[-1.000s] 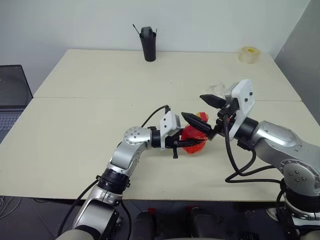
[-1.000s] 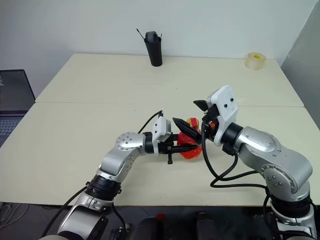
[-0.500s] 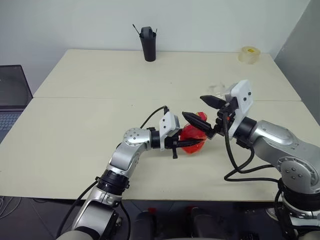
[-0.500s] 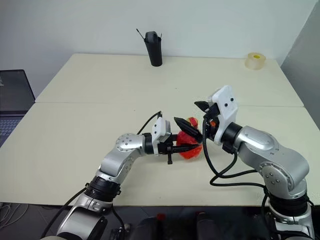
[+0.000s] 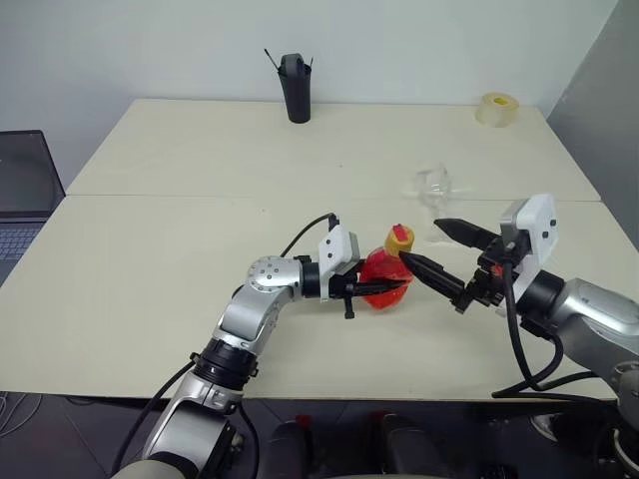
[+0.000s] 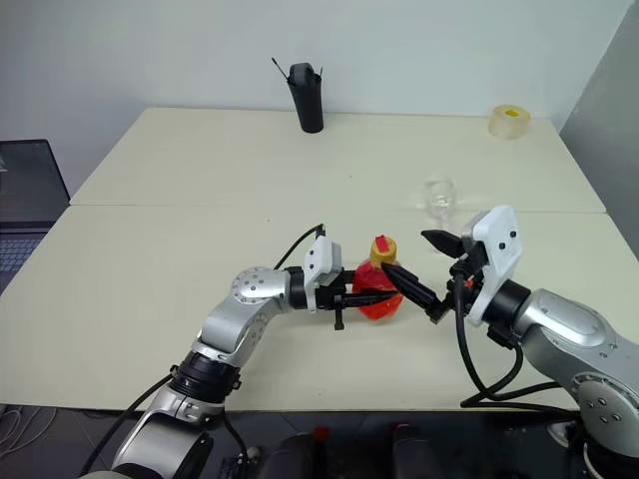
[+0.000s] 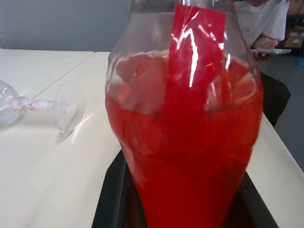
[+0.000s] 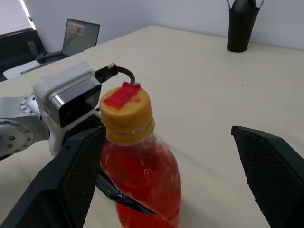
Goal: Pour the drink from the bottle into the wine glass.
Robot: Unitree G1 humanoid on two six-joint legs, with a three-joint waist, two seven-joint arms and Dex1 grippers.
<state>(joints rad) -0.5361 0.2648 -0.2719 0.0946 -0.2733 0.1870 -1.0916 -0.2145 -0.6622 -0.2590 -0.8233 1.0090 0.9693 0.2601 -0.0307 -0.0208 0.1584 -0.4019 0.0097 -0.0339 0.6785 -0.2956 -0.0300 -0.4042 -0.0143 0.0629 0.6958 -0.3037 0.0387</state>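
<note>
On the table, the bottle full of red drink is gripped by the left gripper, capped, while the right gripper is held wide open, and the wine glass is empty.

A pale beige counter with a seam across it stands against a plain white wall, a laptop at its left.
</note>
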